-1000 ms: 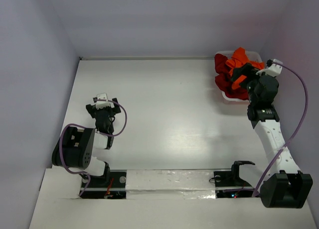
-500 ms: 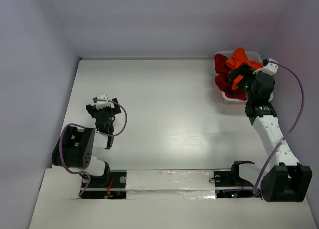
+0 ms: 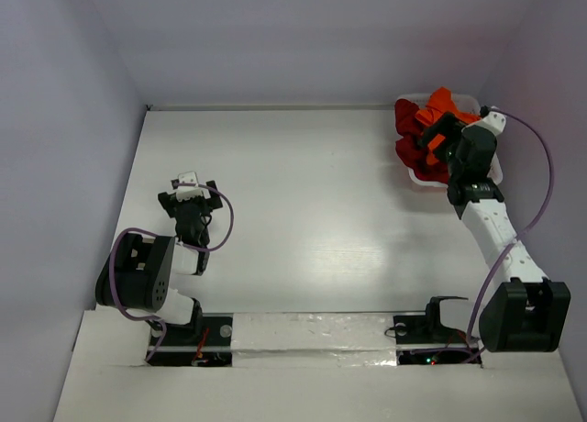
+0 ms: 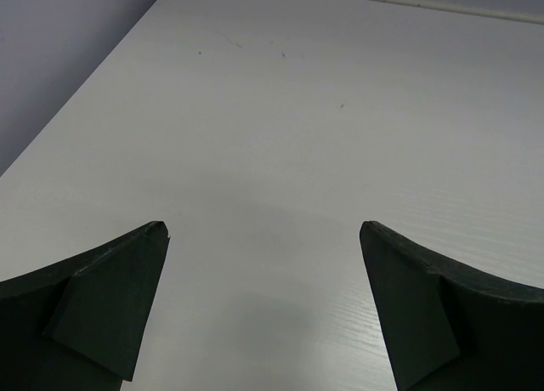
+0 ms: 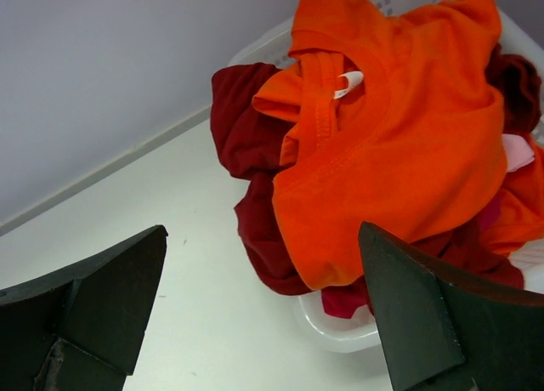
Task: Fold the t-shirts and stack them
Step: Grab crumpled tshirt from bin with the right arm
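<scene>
A bright orange-red t-shirt [image 5: 399, 127] lies heaped on top of a dark crimson t-shirt [image 5: 255, 187] in a white plastic basket [image 5: 340, 327]; the crimson cloth spills over the basket's left rim. A bit of pink cloth [image 5: 515, 151] shows at the right. In the top view the pile [image 3: 424, 133] sits at the far right corner. My right gripper [image 5: 263, 229] is open and empty, hovering just above the pile's near edge. My left gripper [image 4: 263, 229] is open and empty over bare table at the left [image 3: 188, 206].
The white table [image 3: 312, 211] is walled by pale purple panels at the back and both sides. The basket [image 3: 470, 101] stands against the back right corner. The arm bases and a taped strip [image 3: 312, 335] run along the near edge.
My right arm has swung left and forward, bringing its gripper closer over the shirt pile. The left arm has not moved.
</scene>
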You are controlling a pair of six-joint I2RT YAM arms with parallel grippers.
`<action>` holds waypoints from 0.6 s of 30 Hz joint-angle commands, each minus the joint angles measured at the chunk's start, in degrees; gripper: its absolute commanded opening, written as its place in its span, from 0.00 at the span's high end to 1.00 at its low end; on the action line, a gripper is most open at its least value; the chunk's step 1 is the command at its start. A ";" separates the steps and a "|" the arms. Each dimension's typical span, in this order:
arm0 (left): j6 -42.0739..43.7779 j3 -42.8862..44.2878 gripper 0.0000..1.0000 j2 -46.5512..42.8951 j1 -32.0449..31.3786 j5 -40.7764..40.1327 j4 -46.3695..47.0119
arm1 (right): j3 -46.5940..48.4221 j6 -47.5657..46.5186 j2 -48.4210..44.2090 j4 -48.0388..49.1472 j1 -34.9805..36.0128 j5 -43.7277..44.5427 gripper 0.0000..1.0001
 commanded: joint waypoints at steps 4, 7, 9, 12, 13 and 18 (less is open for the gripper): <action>-0.82 0.64 0.01 -1.37 2.35 2.46 13.59 | 4.91 2.08 1.56 0.48 2.63 -1.02 0.00; -0.64 0.82 0.01 -1.28 2.35 2.81 13.59 | 6.40 1.90 2.79 -0.22 3.26 0.02 0.00; -0.38 0.73 0.01 -1.02 2.35 2.72 14.64 | 7.02 1.46 3.23 -1.35 3.26 0.46 0.00; -0.20 0.64 0.01 -0.93 2.35 2.63 14.83 | 8.34 0.76 3.49 -3.28 3.87 -0.23 0.00; -0.29 0.64 0.01 -1.01 2.35 2.63 14.56 | 9.38 0.32 4.02 -4.69 4.48 -0.15 0.00; -0.90 2.91 0.01 -3.46 2.35 -0.87 11.77 | 10.54 -0.30 4.63 -5.76 5.54 0.21 0.00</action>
